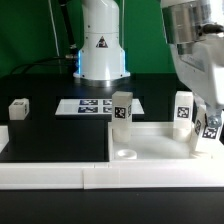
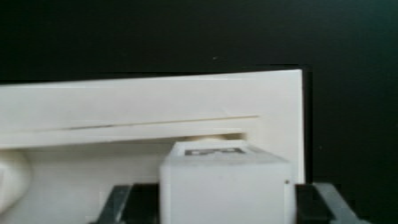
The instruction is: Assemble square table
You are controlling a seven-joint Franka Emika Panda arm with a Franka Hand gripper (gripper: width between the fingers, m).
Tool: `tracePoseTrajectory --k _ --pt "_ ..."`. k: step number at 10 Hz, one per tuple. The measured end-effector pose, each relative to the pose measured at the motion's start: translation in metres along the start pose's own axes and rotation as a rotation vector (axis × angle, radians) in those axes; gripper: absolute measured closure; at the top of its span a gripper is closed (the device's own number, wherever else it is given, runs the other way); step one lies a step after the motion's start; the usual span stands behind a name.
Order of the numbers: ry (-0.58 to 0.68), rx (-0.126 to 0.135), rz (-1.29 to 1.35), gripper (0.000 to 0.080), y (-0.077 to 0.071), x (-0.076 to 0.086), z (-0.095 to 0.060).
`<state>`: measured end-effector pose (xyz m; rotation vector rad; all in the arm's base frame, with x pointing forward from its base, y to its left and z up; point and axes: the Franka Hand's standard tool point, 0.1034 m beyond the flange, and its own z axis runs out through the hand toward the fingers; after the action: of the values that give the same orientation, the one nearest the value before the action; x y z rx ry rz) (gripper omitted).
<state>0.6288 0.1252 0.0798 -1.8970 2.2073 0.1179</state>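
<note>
a square white slab (image 1: 150, 140) lies on the black table (image 1: 50, 135) just behind the long low rail (image 1: 50, 176), with the marker board (image 1: 98, 105) farther back, as my gripper (image 1: 207, 122) is clenched on a short tagged leg (image 2: 228, 178) at the slab's end on the exterior view's right. two more stand upright along the slab's far edge, a middle leg (image 1: 122, 110) and a right-hand leg (image 1: 183, 110); a loose leg (image 1: 18, 108) sits well apart at the exterior view's left. one open socket (image 1: 127, 153) shows near the slab's front edge. the risk, as i judge it, is the leg in my grip meeting its hole tilted or off-centre, then jamming or shoving the slab out of place. the hole i need is hidden beneath the leg and my fingers (image 2: 128, 200). i cannot tell whether the upright pair are seated or only resting, and the wrist view is blurred.
</note>
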Motion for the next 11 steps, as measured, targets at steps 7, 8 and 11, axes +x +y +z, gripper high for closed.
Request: tracePoseTrajectory --k 7,8,11 --pt "0.000 -0.068 -0.788 0.0152 0.005 0.000 0.002" --pt "-0.002 -0.069 -0.867 0.0151 0.004 0.002 0.002" --pt "0.061 -0.103 -1.422 0.0151 -0.011 0.020 0.004"
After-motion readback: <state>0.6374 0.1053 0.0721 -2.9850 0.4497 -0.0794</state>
